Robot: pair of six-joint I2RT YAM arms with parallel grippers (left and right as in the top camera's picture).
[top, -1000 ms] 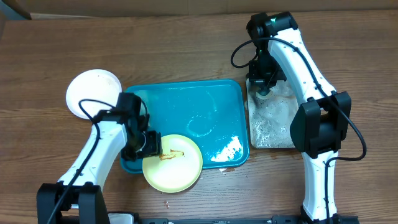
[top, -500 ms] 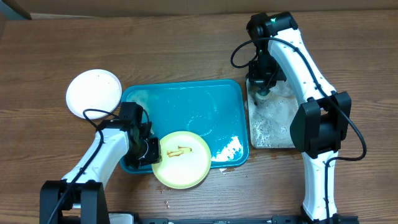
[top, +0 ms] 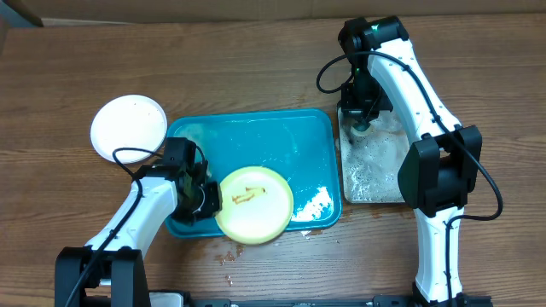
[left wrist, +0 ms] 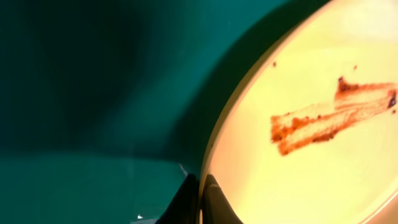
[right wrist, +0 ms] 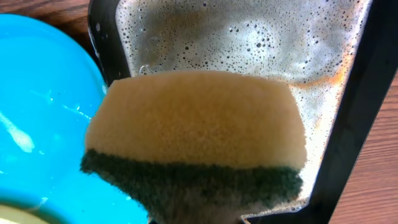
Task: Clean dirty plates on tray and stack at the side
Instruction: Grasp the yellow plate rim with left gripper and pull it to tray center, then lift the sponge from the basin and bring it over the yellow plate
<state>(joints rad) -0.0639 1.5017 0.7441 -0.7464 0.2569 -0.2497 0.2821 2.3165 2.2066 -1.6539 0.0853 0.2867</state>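
A pale yellow-green plate [top: 256,205] with a brown smear [left wrist: 329,118] sits tilted over the front edge of the teal tray [top: 256,145]. My left gripper [top: 210,202] is shut on its left rim. In the left wrist view the two dark fingertips [left wrist: 211,202] pinch the plate's [left wrist: 311,155] edge above the tray [left wrist: 93,93]. A white plate [top: 129,128] lies on the table left of the tray. My right gripper [top: 363,122] is shut on a yellow and green sponge [right wrist: 199,124], held above the black tray; the sponge hides its fingers.
The black tray [top: 373,170] of foamy water [right wrist: 249,37] stands right of the teal tray. Wet streaks [top: 311,205] lie in the teal tray's front right corner. Small crumbs [top: 229,254] dot the table's front edge.
My left gripper has shut on the yellow-green plate's rim. The plate has shifted right and away from the table's front edge, further over the tray. The right arm has not moved.
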